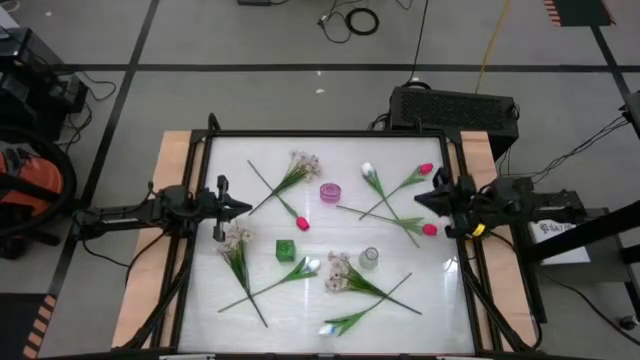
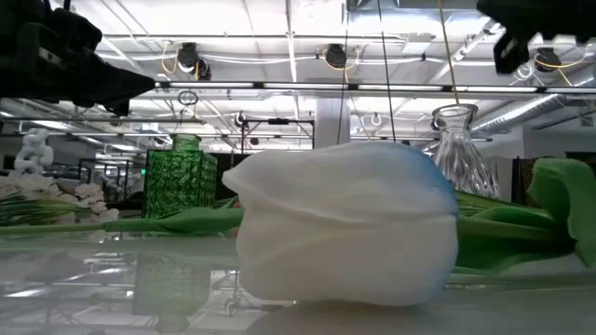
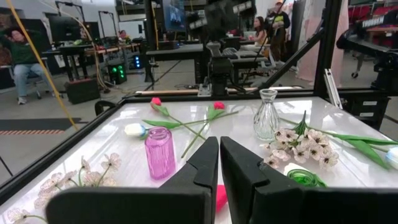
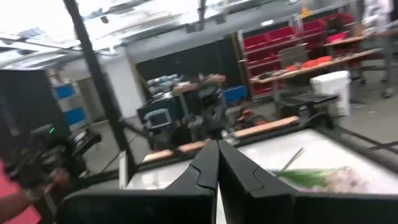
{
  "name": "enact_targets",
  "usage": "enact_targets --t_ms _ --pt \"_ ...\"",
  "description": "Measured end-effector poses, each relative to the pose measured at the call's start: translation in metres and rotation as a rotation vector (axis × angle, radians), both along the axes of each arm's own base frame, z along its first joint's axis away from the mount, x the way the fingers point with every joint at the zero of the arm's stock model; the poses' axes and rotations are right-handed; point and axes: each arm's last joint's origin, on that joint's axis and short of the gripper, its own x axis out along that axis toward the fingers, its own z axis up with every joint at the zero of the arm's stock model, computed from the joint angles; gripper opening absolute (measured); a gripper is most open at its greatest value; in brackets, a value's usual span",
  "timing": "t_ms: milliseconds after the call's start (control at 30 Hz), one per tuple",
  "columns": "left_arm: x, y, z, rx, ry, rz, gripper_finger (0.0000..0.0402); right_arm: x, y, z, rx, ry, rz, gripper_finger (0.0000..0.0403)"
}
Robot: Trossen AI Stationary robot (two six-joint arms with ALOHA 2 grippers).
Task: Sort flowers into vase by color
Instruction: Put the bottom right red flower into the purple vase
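Observation:
Artificial flowers lie flat and scattered on the white table. There are pink-red tulips (image 1: 302, 223) (image 1: 427, 169) (image 1: 430, 229), white tulips (image 1: 367, 170) (image 1: 310, 265) (image 1: 328, 328) and cream sprays (image 1: 303, 163) (image 1: 237, 237) (image 1: 338, 268). Three small vases stand upright among them: pink (image 1: 330, 192), green (image 1: 286, 249) and clear (image 1: 369, 258). My left gripper (image 1: 245, 207) hovers shut at the table's left side, above and clear of the flowers. My right gripper (image 1: 418, 200) hovers shut at the right side, between two red tulips. Neither holds anything.
A black frame (image 1: 330, 134) borders the table. In the low view a white tulip head (image 2: 345, 233) lies right before the camera, with the green vase (image 2: 184, 177) and clear vase (image 2: 461, 149) behind it. People sit in the room beyond the table (image 3: 18, 59).

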Motion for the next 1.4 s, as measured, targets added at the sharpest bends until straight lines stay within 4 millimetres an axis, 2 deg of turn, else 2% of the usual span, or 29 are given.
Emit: enact_targets --t_ms 133,333,400,500,600,733,867,967,1033,1133,1400 --pt "0.000 0.000 0.001 0.001 -0.006 0.001 0.0027 0.007 -0.001 0.057 -0.029 0.037 -0.059 0.0000" --pt "0.000 0.000 0.001 0.000 -0.006 0.006 0.0027 0.029 0.001 0.137 -0.055 0.155 -0.075 0.0000" --pt "0.000 0.000 0.001 0.000 -0.006 0.002 0.0027 0.038 0.001 0.155 -0.053 0.153 -0.108 0.0000" --pt "0.000 0.000 0.001 0.000 -0.006 -0.003 0.0027 0.054 0.002 0.162 -0.070 0.178 -0.112 0.0000" --pt "0.000 0.000 0.001 0.000 -0.006 -0.003 0.0027 0.070 0.004 0.145 -0.078 0.288 -0.108 0.0000" --pt "0.000 0.000 0.001 0.000 -0.007 -0.008 0.0027 0.091 0.004 0.106 -0.040 0.436 -0.162 0.0000" --pt "0.000 -0.001 0.005 0.006 -0.052 -0.027 0.0027 0.102 0.005 0.062 0.016 0.549 -0.312 0.0002" --pt "0.000 0.000 0.008 0.008 -0.077 -0.013 0.0027 0.107 0.007 0.029 0.038 0.646 -0.320 0.0009" --pt "0.000 0.000 0.009 0.010 -0.092 0.011 0.0027 0.107 0.008 0.014 0.055 0.685 -0.319 0.0017" --pt "-0.001 0.001 0.009 0.008 -0.094 0.044 0.0027 0.105 0.009 -0.005 0.059 0.769 -0.315 0.0032" --pt "-0.001 0.006 0.008 -0.002 -0.087 0.197 0.0027 0.099 0.011 -0.027 0.103 1.022 -0.280 0.0084"
